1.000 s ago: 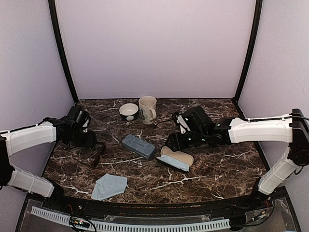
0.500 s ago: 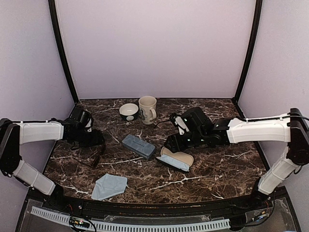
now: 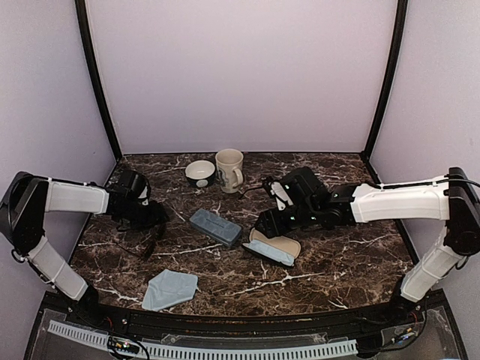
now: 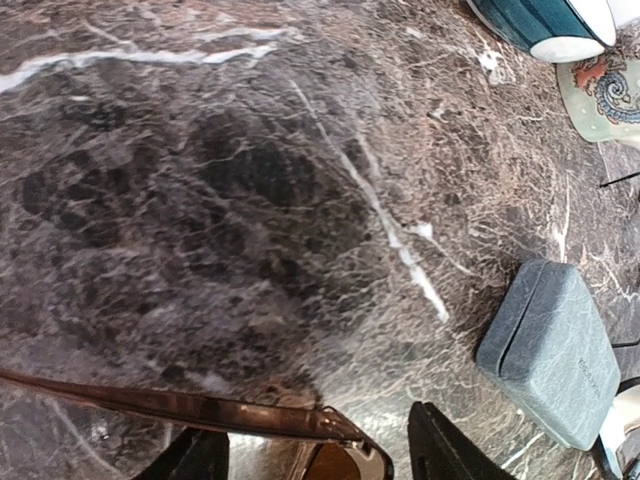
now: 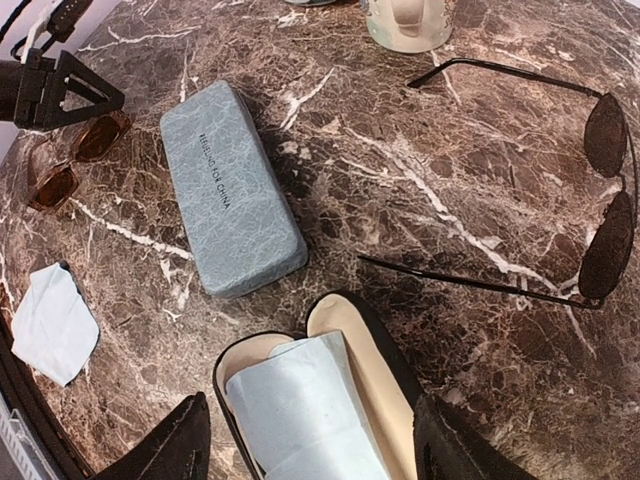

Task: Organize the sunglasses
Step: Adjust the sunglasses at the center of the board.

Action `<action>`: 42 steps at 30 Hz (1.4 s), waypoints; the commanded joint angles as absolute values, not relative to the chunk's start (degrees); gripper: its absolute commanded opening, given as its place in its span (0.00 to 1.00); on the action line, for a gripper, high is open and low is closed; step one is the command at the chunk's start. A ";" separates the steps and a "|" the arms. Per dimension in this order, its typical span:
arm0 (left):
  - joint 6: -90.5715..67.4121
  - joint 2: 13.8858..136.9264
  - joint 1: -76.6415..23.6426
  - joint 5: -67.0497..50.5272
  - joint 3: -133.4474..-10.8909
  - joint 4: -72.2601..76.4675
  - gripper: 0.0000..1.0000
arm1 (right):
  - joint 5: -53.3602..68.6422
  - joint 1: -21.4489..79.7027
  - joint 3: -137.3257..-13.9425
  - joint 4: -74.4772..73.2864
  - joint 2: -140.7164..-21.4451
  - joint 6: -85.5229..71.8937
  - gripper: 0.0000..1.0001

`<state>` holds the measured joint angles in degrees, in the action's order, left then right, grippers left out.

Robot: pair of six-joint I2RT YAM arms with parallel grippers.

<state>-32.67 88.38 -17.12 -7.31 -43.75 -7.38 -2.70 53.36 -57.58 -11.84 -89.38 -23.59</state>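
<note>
Left pincer (image 4: 315,450) released over brown sunglasses (image 4: 200,405), lenses cut off; right pincer (image 5: 310,440) released above open case (image 5: 350,335).

My left arm (image 3: 75,197), white shells over black joints, reaches inward with its forearm nearly level. Its wrist sits just behind and above the black two-finger left gripper (image 3: 155,219), which hangs low with its jaws parted, and in the wrist view the two dark fingertips (image 4: 440,450) stand well apart. My right arm (image 3: 397,201), of the same white-and-black build, stretches inward with its forearm level behind the black right gripper (image 3: 264,223), whose fingers (image 5: 165,450) are spread wide.
</note>
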 commanded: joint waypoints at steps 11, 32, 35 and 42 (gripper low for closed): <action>-30.80 90.27 -20.99 -17.48 -46.76 -6.83 0.55 | -2.02 53.26 -58.01 -9.88 -90.78 -24.03 0.70; -27.27 80.60 -29.37 -18.63 -45.32 -17.79 0.48 | 0.55 53.26 -59.90 -8.92 -92.73 -25.14 0.70; -25.98 77.50 -29.35 -10.15 -47.06 -21.69 0.53 | 0.94 53.34 -60.37 -8.91 -93.36 -25.14 0.70; -24.57 73.70 -21.14 1.03 -46.71 -28.23 0.48 | 0.97 53.33 -59.64 -8.52 -93.29 -25.09 0.70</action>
<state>-26.28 76.34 -25.67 -7.49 -46.76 -22.37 0.45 53.36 -58.63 -10.52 -93.10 -24.62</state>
